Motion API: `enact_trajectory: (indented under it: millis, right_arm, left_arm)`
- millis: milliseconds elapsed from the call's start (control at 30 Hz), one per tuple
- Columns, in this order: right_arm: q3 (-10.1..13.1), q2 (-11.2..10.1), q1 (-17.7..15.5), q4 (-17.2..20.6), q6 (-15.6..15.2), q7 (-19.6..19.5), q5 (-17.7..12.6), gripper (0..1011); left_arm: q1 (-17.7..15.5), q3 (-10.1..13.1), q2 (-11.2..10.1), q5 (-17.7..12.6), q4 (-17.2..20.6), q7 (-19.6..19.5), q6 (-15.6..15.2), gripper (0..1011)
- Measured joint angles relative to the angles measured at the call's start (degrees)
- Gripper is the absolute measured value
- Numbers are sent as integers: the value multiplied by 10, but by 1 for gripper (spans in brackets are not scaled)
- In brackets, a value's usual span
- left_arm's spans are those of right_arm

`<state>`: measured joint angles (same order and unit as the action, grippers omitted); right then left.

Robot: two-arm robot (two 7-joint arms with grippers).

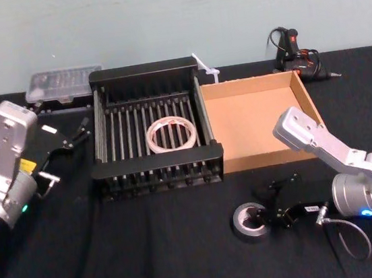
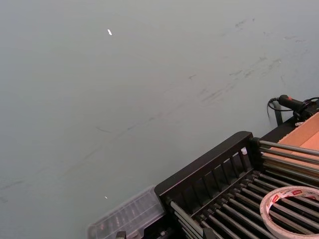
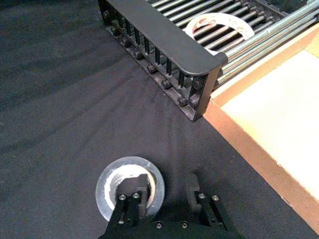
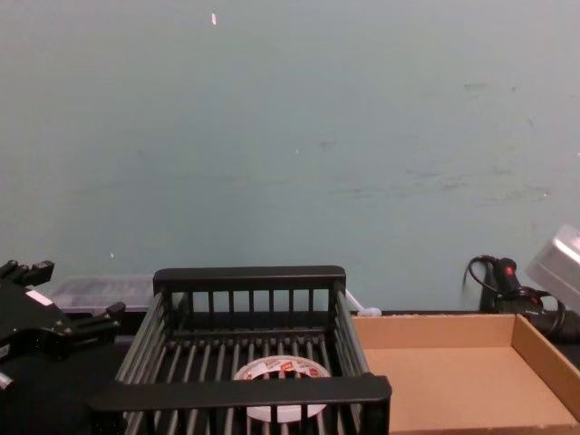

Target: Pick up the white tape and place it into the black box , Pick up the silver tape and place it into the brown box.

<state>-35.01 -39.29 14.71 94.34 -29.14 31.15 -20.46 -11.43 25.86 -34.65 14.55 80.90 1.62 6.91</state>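
- Spread apart, my right gripper [image 3: 164, 196] straddles the rim of the silver tape [image 3: 129, 186], gripping nothing.
- That roll lies flat, hole up, just before the brown box [image 1: 255, 120].
- White tape [image 1: 170, 134] lies flat in the black box [image 1: 158, 161].
- My left gripper [image 1: 82, 130] hangs beside it, fingers apart, empty.

We've got a table [image 1: 154, 265] covered in black cloth. Sitting right on it are the black box [image 1: 158, 160], the brown box [image 1: 259, 126] just beside it, the silver tape [image 1: 239, 222] out front, and a clear plastic case [image 1: 64, 83] and a black glue gun [image 1: 290, 48] at the back.
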Motion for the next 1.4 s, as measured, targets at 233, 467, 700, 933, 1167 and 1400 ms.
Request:
enact_trajectory:
  millis: [233, 467, 700, 933, 1167, 1400]
  right_arm:
    - [0, 0, 0, 0, 0, 0, 0, 329]
    - [0, 0, 0, 0, 0, 0, 0, 158]
    - [2, -3, -2, 4, 5, 6, 1, 158]
    - [27, -2, -6, 13, 7, -2, -12, 158]
    - [69, 21, 4, 7, 6, -45, -28, 158]
    - [94, 58, 28, -18, 0, -102, -15, 158]
  left_arm:
    - [0, 0, 0, 0, 0, 0, 0, 1001]
    - [0, 0, 0, 0, 0, 0, 0, 1001]
    - [0, 0, 0, 0, 0, 0, 0, 1001]
    - [0, 0, 0, 0, 0, 0, 0, 1001]
    - [0, 0, 0, 0, 0, 0, 0, 1001]
    - [0, 0, 0, 0, 0, 0, 0, 1001]
